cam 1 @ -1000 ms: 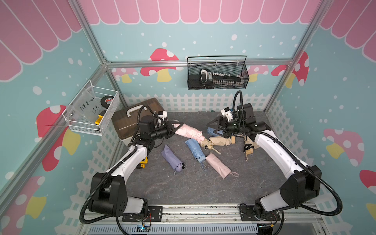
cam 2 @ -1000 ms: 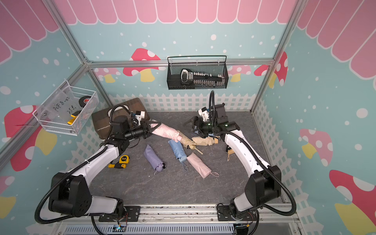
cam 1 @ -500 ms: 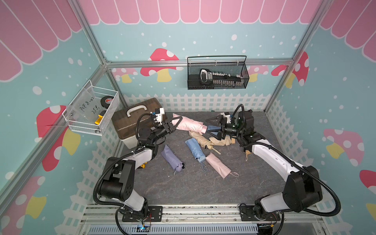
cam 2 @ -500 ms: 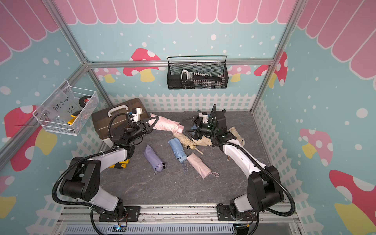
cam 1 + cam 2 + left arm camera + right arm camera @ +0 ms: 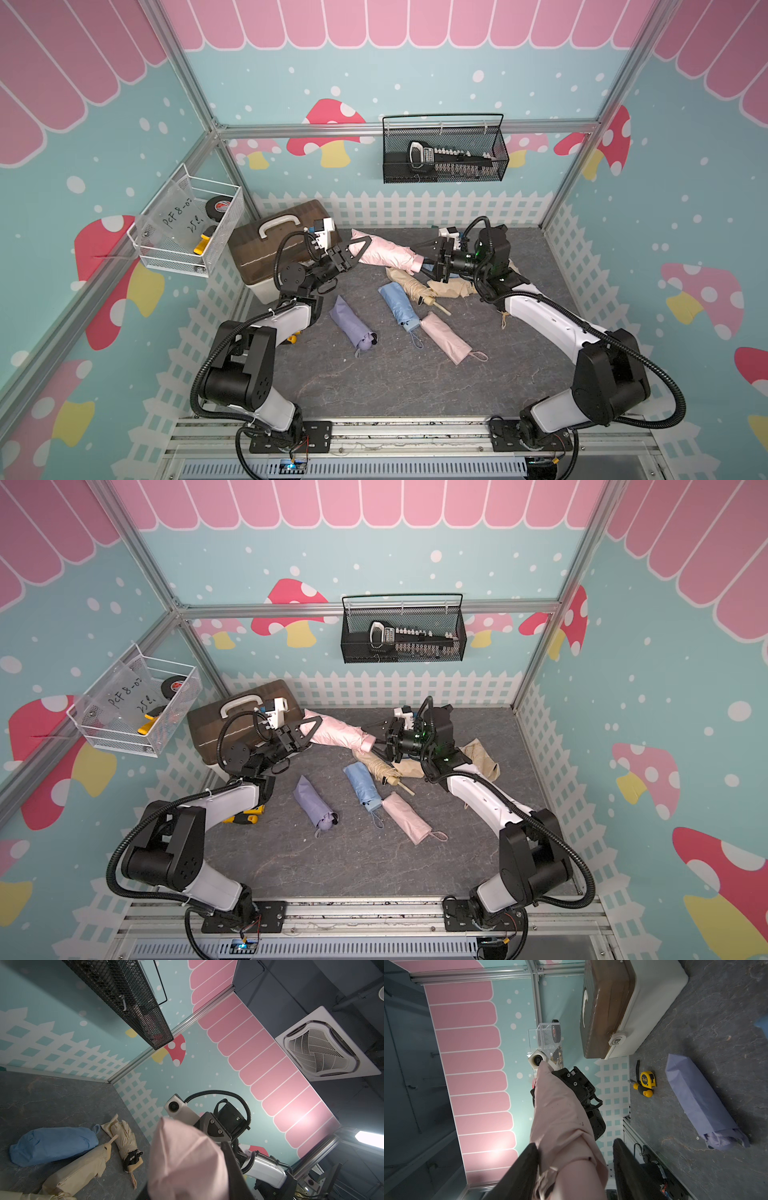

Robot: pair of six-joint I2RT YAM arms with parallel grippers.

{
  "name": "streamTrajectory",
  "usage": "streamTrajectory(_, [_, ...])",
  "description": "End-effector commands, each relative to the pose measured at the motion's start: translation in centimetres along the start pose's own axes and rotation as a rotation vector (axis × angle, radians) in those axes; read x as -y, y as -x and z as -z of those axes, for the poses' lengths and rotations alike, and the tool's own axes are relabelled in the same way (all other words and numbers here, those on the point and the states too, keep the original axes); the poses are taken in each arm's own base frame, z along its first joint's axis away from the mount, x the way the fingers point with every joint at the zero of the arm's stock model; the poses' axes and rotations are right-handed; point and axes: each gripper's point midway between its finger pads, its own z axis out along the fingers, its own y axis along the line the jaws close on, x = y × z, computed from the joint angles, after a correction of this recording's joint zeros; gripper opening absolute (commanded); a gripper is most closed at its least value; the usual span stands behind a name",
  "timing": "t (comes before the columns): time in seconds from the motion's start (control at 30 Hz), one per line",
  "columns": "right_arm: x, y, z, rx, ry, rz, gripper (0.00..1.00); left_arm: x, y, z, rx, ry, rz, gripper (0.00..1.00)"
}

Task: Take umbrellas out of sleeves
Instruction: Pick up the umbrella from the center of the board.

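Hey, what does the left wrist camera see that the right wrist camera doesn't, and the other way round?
Only the left wrist view shows a bare beige umbrella with a black strap, the black mesh basket and a ceiling vent. Only the right wrist view shows the lilac sleeved umbrella, the yellow tape measure and the brown-lidded case. Both show the pink sleeved umbrella held up off the grey table.

Gap between left gripper [image 5: 356, 250] and right gripper [image 5: 430, 261] barred by the pink sleeved umbrella [image 5: 386, 257], brown case [image 5: 266, 254] close behind the left one, beige heap [image 5: 411, 284] just under the right one, lilac bundle [image 5: 352, 324], blue bundle [image 5: 399, 305] and pink bundle [image 5: 446, 338] lower down between them, bare mat [image 5: 374, 386] open toward the arm bases.
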Motion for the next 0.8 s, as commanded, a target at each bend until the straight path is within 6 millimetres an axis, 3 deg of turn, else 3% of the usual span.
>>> streamTrajectory(0.0, [-1.4,-0.8,0.3,-0.014,0.041,0.011,0.53,3.5,0.9,0.0,0.024,-0.08,-0.082,0.0])
streamTrajectory(0.17, [-0.8,-1.3,1.1,0.008,0.036,0.0,0.59,3.4,1.1,0.0,0.03,-0.075,-0.084,0.0])
streamTrajectory(0.43, [-1.0,-2.6,1.2,-0.005,0.06,0.002,0.58,3.2,0.9,-0.1,0.014,-0.07,-0.078,0.0])
streamTrajectory(0.77, [-1.0,-3.0,-0.1,-0.013,0.085,-0.006,0.44,3.4,0.8,-0.1,0.01,-0.074,-0.07,0.0])
